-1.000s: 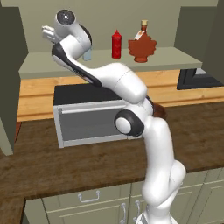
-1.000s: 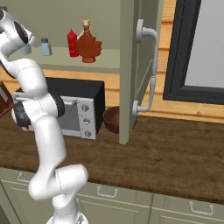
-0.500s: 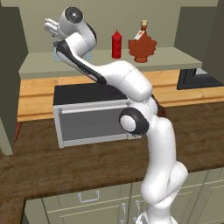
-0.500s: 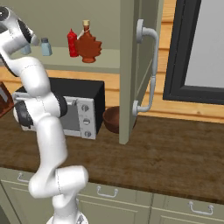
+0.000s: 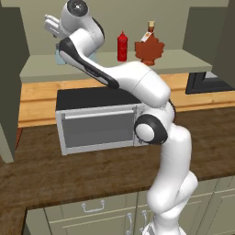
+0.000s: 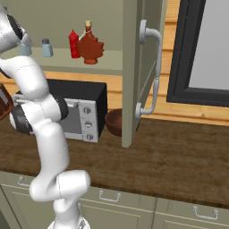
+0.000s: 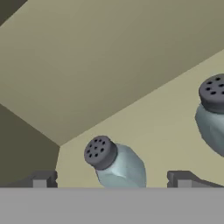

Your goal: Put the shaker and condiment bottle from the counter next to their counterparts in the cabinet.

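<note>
On the cabinet shelf [image 5: 183, 59] a pale-blue shaker [image 7: 116, 164] with a grey cap stands between my gripper's [image 7: 113, 179] spread fingertips, with a clear gap on each side. The gripper is open and holds nothing. Its identical twin [image 7: 213, 113] stands close by at the right edge of the hand view. In the right base view one shaker [image 6: 46, 48] stands free and the other [image 6: 24, 48] is partly behind my arm. The maple-leaf condiment bottle [image 5: 149, 46] stands on the same shelf, right beside the red squeeze bottle [image 5: 122, 47].
A toaster oven [image 5: 98, 121] sits on the dark wood counter [image 5: 69, 174] under the shelf, with a brown bowl [image 6: 115, 121] to its right. The open cabinet door [image 6: 134, 67] with its curved handle juts out on the right. A dark window frame [image 6: 179, 67] stands beyond it.
My wrist has risen slightly at the left end of the shelf. The jaws have stayed open, and the bottles and shakers have not moved.
</note>
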Available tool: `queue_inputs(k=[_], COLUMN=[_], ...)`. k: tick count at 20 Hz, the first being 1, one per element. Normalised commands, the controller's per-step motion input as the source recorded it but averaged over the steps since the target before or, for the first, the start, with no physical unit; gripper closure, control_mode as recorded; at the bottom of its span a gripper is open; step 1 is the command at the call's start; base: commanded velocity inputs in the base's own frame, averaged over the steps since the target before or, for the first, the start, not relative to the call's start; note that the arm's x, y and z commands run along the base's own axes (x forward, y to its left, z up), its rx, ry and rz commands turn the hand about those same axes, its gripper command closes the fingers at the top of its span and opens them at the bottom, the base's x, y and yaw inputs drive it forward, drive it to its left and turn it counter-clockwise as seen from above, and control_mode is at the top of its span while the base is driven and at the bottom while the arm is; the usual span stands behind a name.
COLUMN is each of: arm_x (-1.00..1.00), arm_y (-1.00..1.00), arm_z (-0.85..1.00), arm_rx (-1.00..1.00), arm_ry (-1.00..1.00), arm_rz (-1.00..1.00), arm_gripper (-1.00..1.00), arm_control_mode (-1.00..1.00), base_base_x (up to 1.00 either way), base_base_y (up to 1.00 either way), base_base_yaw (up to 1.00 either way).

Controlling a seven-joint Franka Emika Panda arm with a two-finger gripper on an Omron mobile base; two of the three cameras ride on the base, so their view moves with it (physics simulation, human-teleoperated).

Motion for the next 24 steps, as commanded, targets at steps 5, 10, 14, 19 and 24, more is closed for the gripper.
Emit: queue_inputs(k=[5,10,14,19,24], arm_x=[-0.98,-1.0,-1.0,-1.0,-1.0], arm_y=[-0.08,-0.21,-0.34,-0.37,-0.36], arm_z=[-0.14,-0.58,-0.71,-0.75,-0.78], arm_rx=[0.02,0.04,0.08,0.12,0.14], arm_ry=[-0.01,-0.05,0.0,0.0,0.0], arm_rz=[0.0,-0.01,-0.03,-0.03,-0.05], arm_gripper=[-1.0,-1.0,-1.0,-1.0,-1.0], arm_control_mode=[-1.0,-1.0,-1.0,-1.0,-1.0], base_base_x=[0.0,0.0,0.0,0.0,0.0], base_base_y=[0.0,0.0,0.0,0.0,0.0], base_base_yaw=[0.0,0.0,0.0,0.0,0.0])
